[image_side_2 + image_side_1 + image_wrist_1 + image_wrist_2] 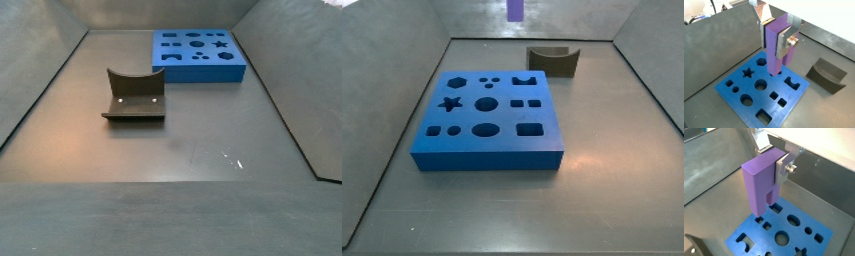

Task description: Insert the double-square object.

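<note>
High above the blue block, the stiff, seemingly light purple double-square object is pinched near its upper end by the pincer, lower end pointing to six o'clock.

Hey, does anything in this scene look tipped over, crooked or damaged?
Nothing stands out. The blue block with shaped holes lies flat, the dark olive curved block rests apart from it, and the gripper holds the purple double-square peg upright above.

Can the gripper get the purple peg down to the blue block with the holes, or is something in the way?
Probably yes. The gripper holds the peg above the blue block, with nothing between them. The olive block sits off to the side.
</note>
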